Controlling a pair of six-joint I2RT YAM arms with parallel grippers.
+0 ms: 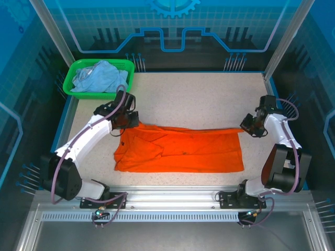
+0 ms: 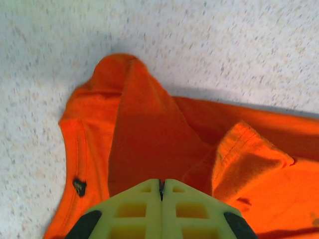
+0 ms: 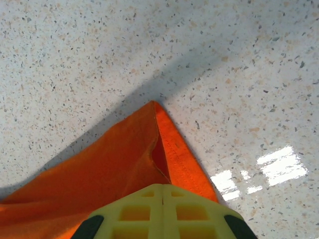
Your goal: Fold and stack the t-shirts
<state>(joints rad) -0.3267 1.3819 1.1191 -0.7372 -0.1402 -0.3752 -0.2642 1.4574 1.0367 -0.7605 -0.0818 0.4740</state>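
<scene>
Bright orange t-shirt [image 1: 183,151] of thin cloth, short-sleeved, lies on the pale speckled worktop [image 1: 209,99]. It sits in the middle toward the near edge, stretched long from left to right. Its left end is rumpled and the right end is flatter. The far edge runs as a line between the two grippers.

Left gripper [image 1: 127,121] is at the shirt's far-left corner. In the left wrist view its yellow-green fingers [image 2: 139,204] are pressed together with only a thin seam between them. Orange cloth runs up into them, so they are clamped on the shirt. That view also shows a raised peak of cloth ahead of the fingers, a hemmed sleeve fold to the right, and a small dark neck label [image 2: 79,186] on the collar band at left.

Right gripper [image 1: 250,127] is at the shirt's far-right corner. In the right wrist view its fingers [image 3: 187,206] are likewise closed tight on a doubled, pointed corner of orange cloth with a stitched hem. Bare worktop with glare patches lies beyond it.

Pale blue t-shirt [image 1: 99,76] lies crumpled inside a green plastic mesh basket [image 1: 86,95] at the far-left corner of the worktop. It is well apart from the orange shirt and just beyond the left gripper.
</scene>
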